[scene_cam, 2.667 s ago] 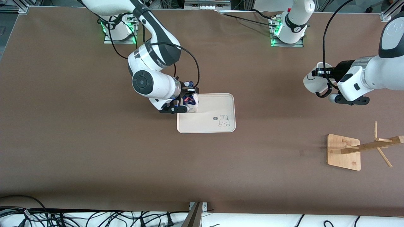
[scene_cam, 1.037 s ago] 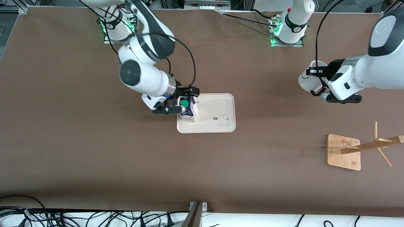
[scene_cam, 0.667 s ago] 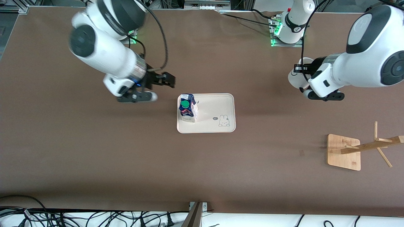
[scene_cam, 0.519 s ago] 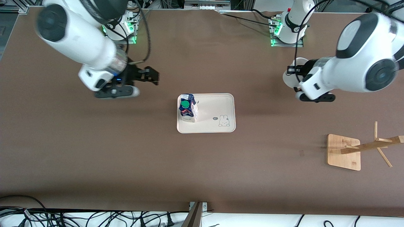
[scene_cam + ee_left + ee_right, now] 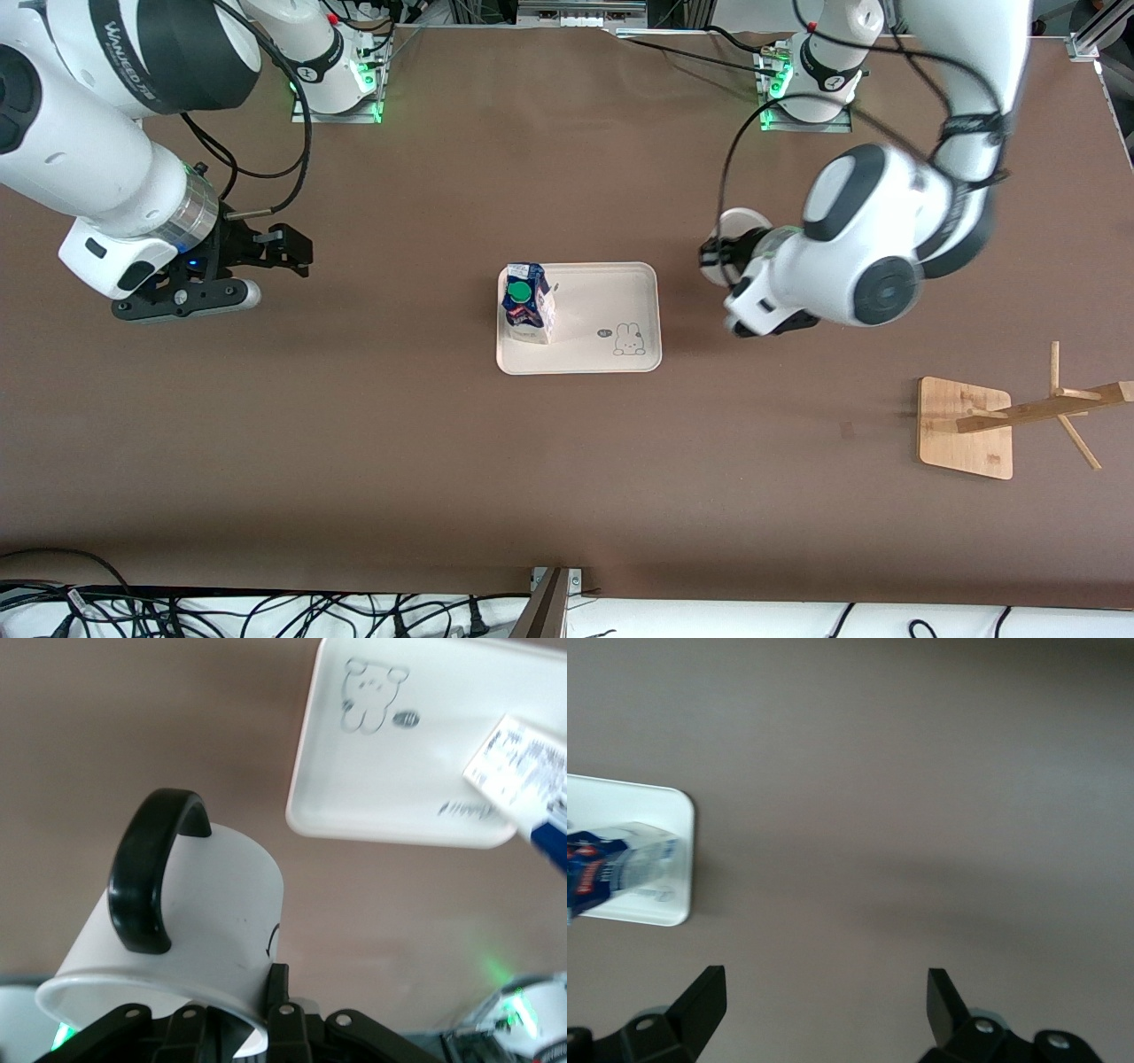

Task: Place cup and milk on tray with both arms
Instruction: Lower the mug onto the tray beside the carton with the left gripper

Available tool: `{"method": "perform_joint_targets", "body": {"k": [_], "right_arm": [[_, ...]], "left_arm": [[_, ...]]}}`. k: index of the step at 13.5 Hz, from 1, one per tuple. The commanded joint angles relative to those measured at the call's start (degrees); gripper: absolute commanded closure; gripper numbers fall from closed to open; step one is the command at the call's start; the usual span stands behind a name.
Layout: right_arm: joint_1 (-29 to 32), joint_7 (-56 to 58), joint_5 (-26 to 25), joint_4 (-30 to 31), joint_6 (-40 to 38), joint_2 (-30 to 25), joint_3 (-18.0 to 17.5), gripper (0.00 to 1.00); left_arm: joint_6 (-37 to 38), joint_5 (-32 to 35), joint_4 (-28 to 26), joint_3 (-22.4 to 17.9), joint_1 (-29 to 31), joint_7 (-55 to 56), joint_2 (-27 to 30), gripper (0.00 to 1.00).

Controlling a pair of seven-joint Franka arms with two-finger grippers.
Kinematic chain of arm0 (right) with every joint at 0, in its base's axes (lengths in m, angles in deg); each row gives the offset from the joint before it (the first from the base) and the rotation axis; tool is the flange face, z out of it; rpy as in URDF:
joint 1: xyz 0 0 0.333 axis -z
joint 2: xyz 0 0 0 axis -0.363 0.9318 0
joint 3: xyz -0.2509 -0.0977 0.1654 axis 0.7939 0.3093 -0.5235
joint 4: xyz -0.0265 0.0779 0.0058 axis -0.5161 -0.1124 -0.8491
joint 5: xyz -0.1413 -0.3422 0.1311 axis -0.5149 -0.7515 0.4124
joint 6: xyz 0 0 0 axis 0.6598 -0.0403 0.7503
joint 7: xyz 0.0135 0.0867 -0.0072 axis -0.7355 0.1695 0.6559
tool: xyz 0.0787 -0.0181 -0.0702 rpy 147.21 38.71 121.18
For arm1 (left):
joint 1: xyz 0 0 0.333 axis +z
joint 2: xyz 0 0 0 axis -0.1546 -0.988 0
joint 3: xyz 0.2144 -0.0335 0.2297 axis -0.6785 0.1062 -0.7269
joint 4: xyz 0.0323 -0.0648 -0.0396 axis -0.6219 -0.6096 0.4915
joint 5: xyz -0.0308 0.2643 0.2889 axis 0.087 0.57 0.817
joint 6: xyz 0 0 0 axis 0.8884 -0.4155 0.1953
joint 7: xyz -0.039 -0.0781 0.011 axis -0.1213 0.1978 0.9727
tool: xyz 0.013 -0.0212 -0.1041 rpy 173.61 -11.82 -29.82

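White cup (image 5: pixel 208 904), black loop handle.

— What sort of place is pictured here?

— A robotics laboratory; two white jointed arms (image 5: pixel 115 168) are bolted to metal base plates (image 5: pixel 337 111) at one edge of a wide counter (image 5: pixel 567 461) covered in plain brown matting; green status lights (image 5: pixel 766 120) glow at both bases.

— What else marks it as a lab rather than a home?

— Black cables (image 5: pixel 266 611) lie in a tangle along the counter's edge nearest the front camera; aluminium framing (image 5: pixel 1090 35) stands at the corners; household props, a cream tray (image 5: pixel 611 301) and a bamboo stand (image 5: pixel 966 430), sit staged on the bare surface like test objects.
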Motion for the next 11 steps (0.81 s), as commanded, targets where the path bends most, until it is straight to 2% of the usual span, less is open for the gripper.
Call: {"method": "perform_joint_targets", "body": {"k": [1,3,4,5,8,11], "right_arm": [[-0.27,0.93,-2.31,-1.51,-1.46,0.51,1.03,0.0],[1.12,1.19,-2.4,-1.6,-4.08,-0.1,2.88,0.0],[4.61,1.19,-2.4,-1.6,-5.4,-0.8,2.19,0.0],[8.56,1.37,-2.23,-1.43,-6.11,-1.76,-0.16,0.0],[23.5,1.98,-5.81,-0.72,-5.68,-3.44,-14.38,0.0],[29.67,3.39,-10.48,1.03,-5.15,-4.32,-22.31,0.0]], "left_arm": [[-6.82,1.93,3.3,-0.99,-6.45,5.0,-5.83,1.0],[-13.58,1.5,3.57,-0.38,-7.17,4.39,-9.44,1.0],[-16.58,1.58,3.57,-0.37,-8.91,4.92,-10.5,1.0],[-17.83,1.75,3.57,-0.46,-10.32,5.18,-11.29,1.0],[-18.45,1.58,3.49,-0.46,-11.91,5.1,-14.01,1.0],[-18.46,1.32,3.57,-0.37,-12.35,4.48,-16.04,1.0]]}}
